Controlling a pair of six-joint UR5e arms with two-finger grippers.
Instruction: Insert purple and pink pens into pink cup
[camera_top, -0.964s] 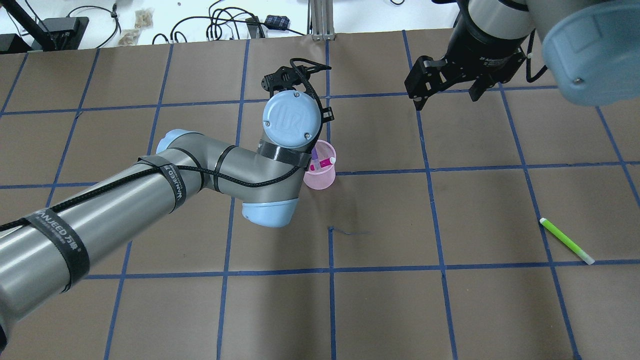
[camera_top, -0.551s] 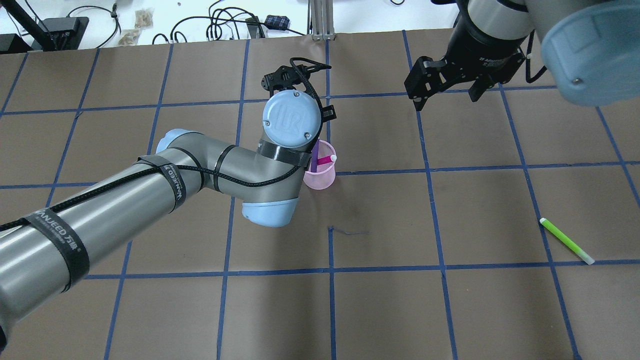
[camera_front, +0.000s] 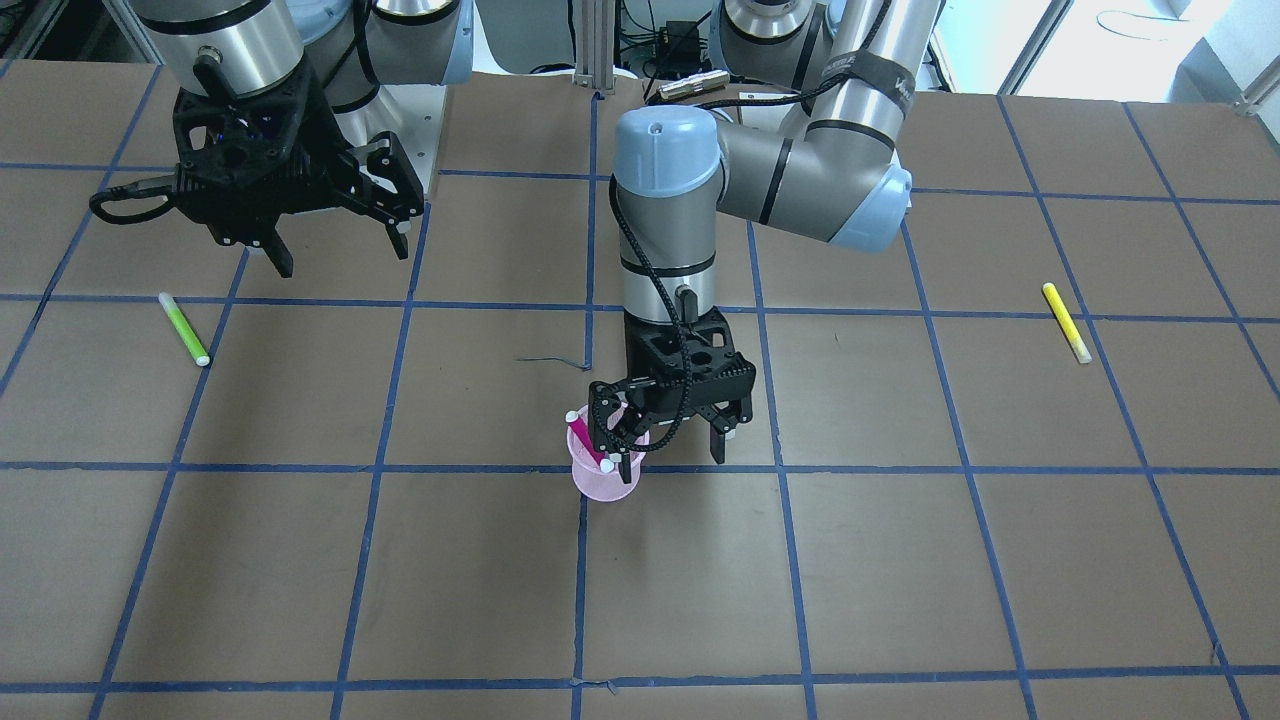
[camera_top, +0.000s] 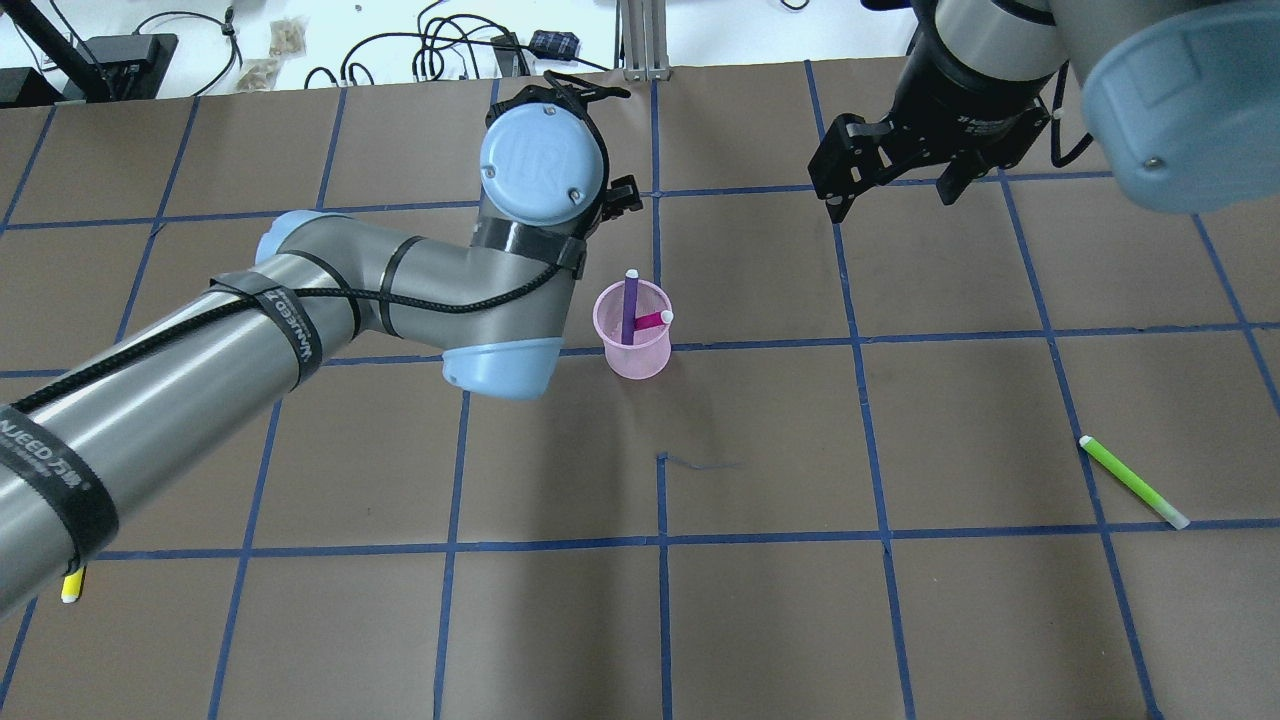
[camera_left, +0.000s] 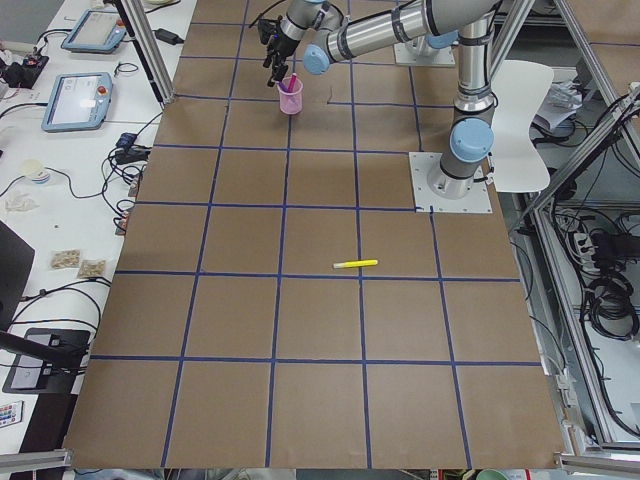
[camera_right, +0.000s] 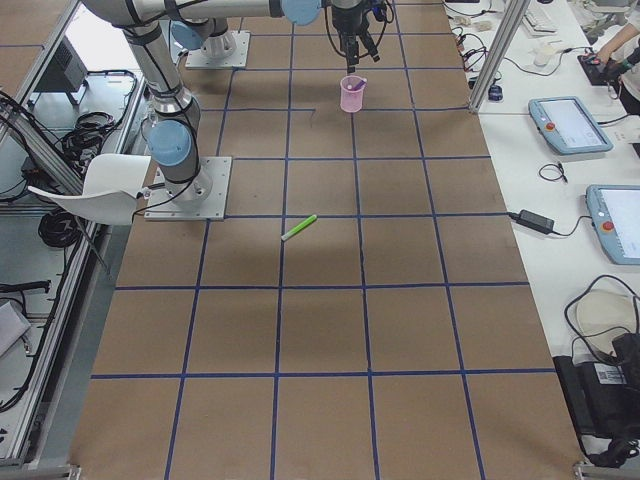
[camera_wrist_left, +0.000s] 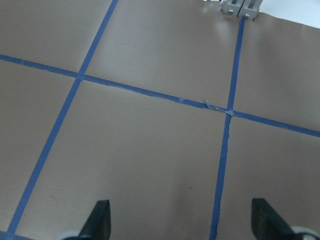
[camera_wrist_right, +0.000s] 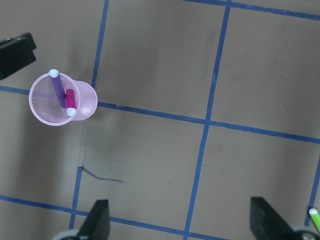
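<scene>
The pink mesh cup (camera_top: 636, 350) stands upright near the table's middle. A purple pen (camera_top: 629, 305) and a pink pen (camera_top: 652, 320) stand in it, leaning on the rim. They also show in the right wrist view: the cup (camera_wrist_right: 85, 107), the purple pen (camera_wrist_right: 57, 86) and the pink pen (camera_wrist_right: 70, 101). My left gripper (camera_front: 670, 455) is open and empty. In the front view it is beside the cup (camera_front: 603, 482), with one finger over its rim. My right gripper (camera_top: 890, 185) is open and empty, raised far to the cup's right.
A green pen (camera_top: 1133, 482) lies at the right of the table. A yellow pen (camera_front: 1066, 322) lies on the left arm's side. The left wrist view shows bare brown paper with blue tape lines (camera_wrist_left: 227, 111) and a metal post foot (camera_wrist_left: 241, 7) at the far edge.
My left arm has moved slightly up and to the side, still close to the cup. The cup with both pens now shows fully. The right arm has not moved.
</scene>
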